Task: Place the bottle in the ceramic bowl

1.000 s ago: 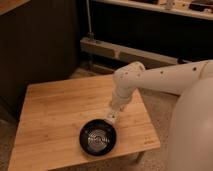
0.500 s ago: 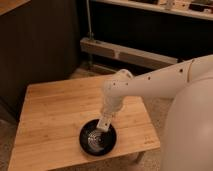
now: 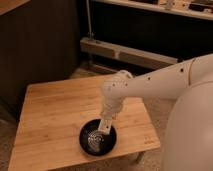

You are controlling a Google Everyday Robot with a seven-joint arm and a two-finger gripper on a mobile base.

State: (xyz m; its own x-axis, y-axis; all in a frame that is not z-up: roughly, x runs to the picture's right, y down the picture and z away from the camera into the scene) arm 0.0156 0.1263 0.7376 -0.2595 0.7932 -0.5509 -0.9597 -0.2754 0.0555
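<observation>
The ceramic bowl (image 3: 97, 138) is round, glossy and black, and sits on the wooden table (image 3: 55, 115) near its front edge. My gripper (image 3: 105, 121) hangs at the end of the white arm, right over the bowl's right half. It is opening, a slim pale shape that points down. The gripper's lower end is over the bowl's opening. Pale reflections show on the bowl's inside.
The table's right edge (image 3: 150, 131) is close to my white body (image 3: 190, 130). A dark cabinet wall (image 3: 40, 45) stands behind the table on the left. A low metal shelf rail (image 3: 125, 52) runs along the back.
The arm has swung left. The gripper has come from the bowl's upper right rim over the bowl's opening.
</observation>
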